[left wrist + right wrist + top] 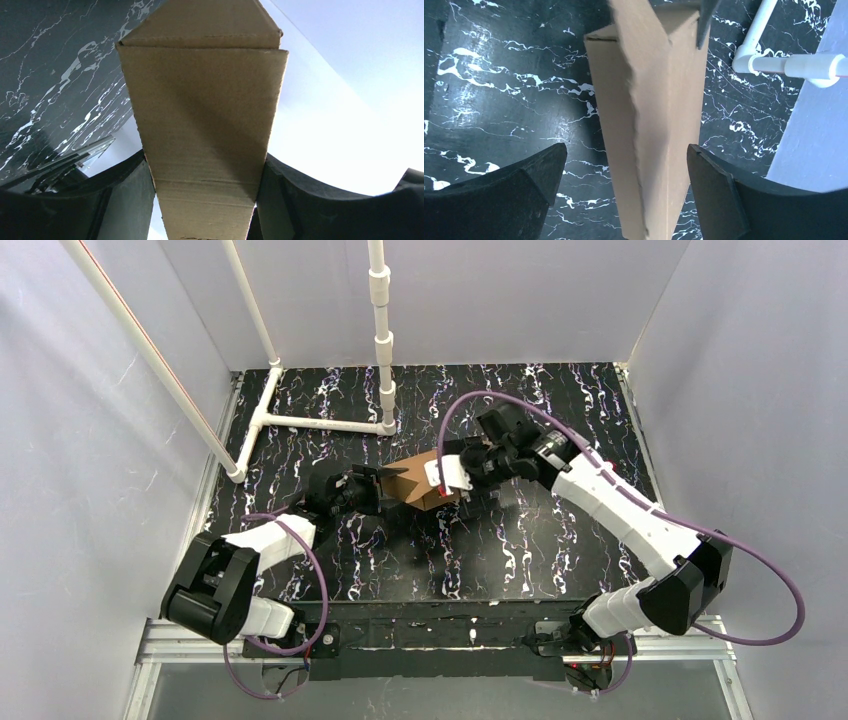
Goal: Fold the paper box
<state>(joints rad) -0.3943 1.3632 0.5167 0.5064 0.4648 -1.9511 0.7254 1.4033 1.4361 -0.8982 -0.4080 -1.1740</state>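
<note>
Brown cardboard of the paper box [205, 125] fills the left jaws, clamped between them; the right jaws stand wide open, straddling its other end over the black marbled bench [520, 550].

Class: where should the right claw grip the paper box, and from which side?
Probably the paper box by its narrow folded end, pinched across the two flat faces, coming from the robot's right. That end stands inside the open right claw, while the left claw holds the opposite end.
</note>
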